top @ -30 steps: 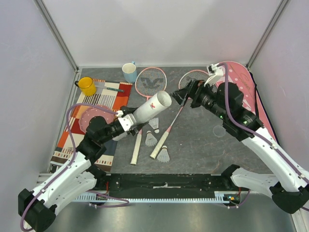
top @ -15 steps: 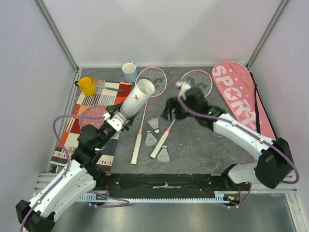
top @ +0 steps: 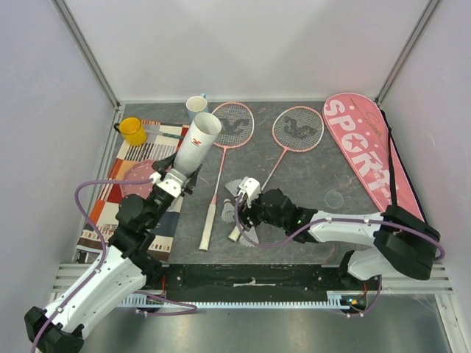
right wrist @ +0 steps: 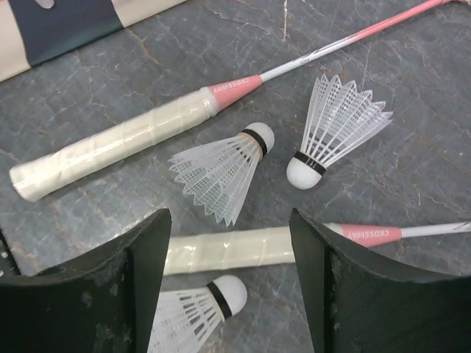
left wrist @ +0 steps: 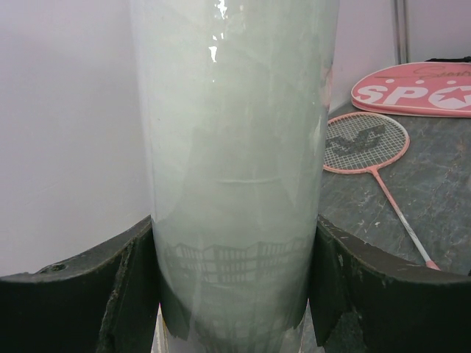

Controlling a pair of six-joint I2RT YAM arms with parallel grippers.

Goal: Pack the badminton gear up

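1. Leftmost, the left gripper (top: 172, 184) is clenched on the long white plastic tube (top: 197, 143), which tilts with its open end up. The tube's lower end is hidden between the fingers.
2. Two pink-framed rackets (top: 231, 125) lie flat mid-table, one white handle partly under the right gripper (right wrist: 232, 257).
3. That gripper's jaws are spread above three small white feathered shuttlecocks (right wrist: 221, 173); the frame edge cuts off the nearest.
4. The pink "SPORT" racket bag (top: 364, 147) lies far right.

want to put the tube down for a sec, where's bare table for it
The widest bare table lies between the racket nearer the pink bag and that bag; a faint ring sits in it. Crowded: handles and shuttlecocks under the open right gripper; the striped mat beside the left gripper holding the tube.
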